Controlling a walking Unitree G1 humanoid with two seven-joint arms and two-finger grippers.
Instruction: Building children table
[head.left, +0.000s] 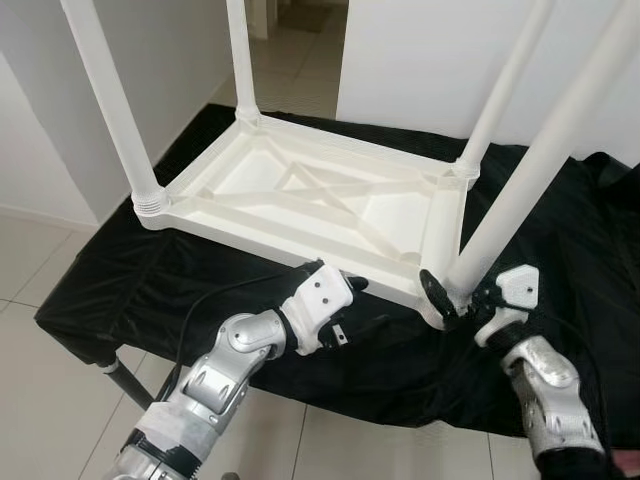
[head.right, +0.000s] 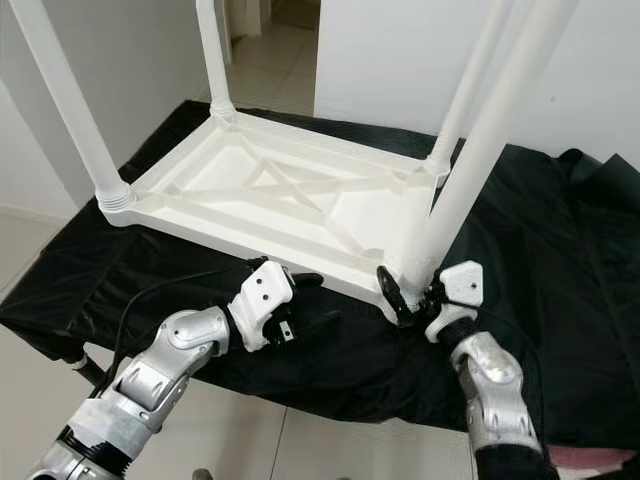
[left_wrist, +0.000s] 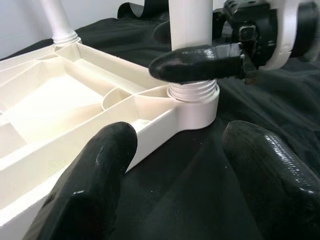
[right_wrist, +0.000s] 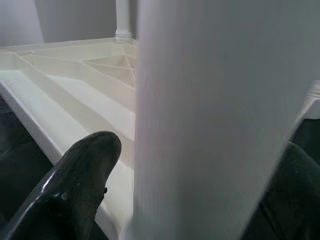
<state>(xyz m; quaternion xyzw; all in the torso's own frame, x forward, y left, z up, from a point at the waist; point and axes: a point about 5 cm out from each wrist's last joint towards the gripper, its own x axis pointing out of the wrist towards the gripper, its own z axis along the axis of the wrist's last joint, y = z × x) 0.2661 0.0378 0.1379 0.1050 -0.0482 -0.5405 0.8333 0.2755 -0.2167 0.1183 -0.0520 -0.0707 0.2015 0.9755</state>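
A white plastic children's table (head.left: 300, 195) lies upside down on a black cloth (head.left: 160, 280), with its legs pointing up. The near-right leg (head.left: 540, 160) stands in its corner socket (left_wrist: 192, 107), and a threaded collar (left_wrist: 192, 92) shows at its base. My right gripper (head.left: 462, 295) is open around that leg just above the socket, with one black finger (left_wrist: 195, 62) lying across it. In the right wrist view the leg (right_wrist: 200, 120) sits between both fingers. My left gripper (head.left: 352, 305) hovers open over the cloth by the tabletop's near edge, left of that corner, holding nothing.
Three more white legs stand up: near left (head.left: 115, 110), far left (head.left: 240, 60), far right (head.left: 505, 90). The cloth drapes over a low stand with a dark leg (head.left: 125, 380). Pale floor tiles (head.left: 40, 400) lie below, white walls behind and a doorway (head.left: 290, 40) at the back.
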